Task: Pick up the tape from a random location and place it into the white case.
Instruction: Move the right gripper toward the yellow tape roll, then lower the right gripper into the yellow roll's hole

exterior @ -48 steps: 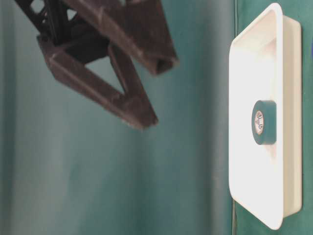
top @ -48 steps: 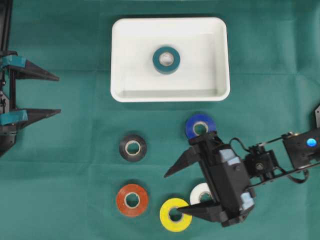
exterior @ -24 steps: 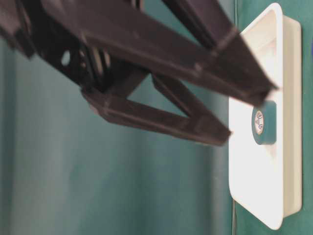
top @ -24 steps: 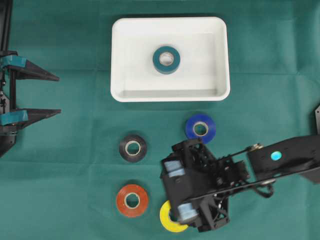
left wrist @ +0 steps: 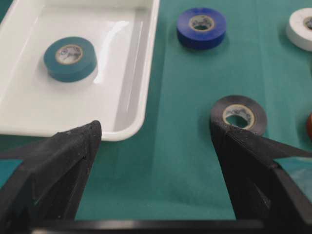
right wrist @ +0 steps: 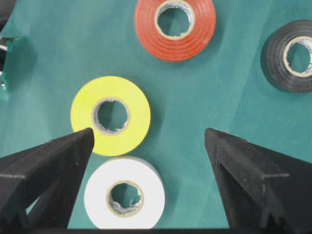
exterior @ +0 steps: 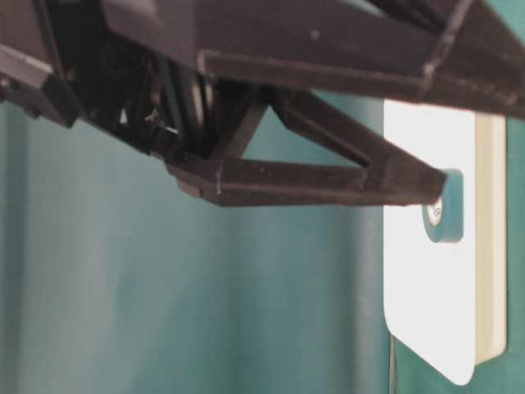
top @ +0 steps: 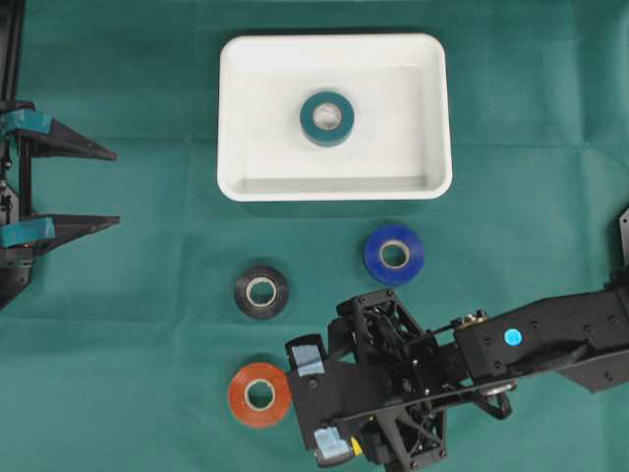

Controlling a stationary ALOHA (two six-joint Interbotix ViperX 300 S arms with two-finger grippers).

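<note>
Three tape rolls are showing on the green cloth (top: 138,275) in the overhead view: a blue roll (top: 394,254), a black roll (top: 261,291) and an orange roll (top: 259,393), while a teal roll (top: 326,118) is already lying in the white case (top: 236,167); the right arm is reaching over the lower middle, hiding what lies beneath it, and the left gripper (top: 108,187) is waiting at the left edge with its jaws spread and empty. In the table-level view, dark gripper fingers are filling the top of the frame in front of the case. The left wrist view is looking between spread jaws toward the case and the blue, black and white rolls. In the right wrist view, the right gripper (right wrist: 148,139) is hanging wide apart and empty above the yellow roll (right wrist: 110,115) and the white roll (right wrist: 124,194), which are touching. The approach to a pick is under way, I judge; next the jaws need centring over one roll, probably the yellow, then descending and closing across it.
</note>
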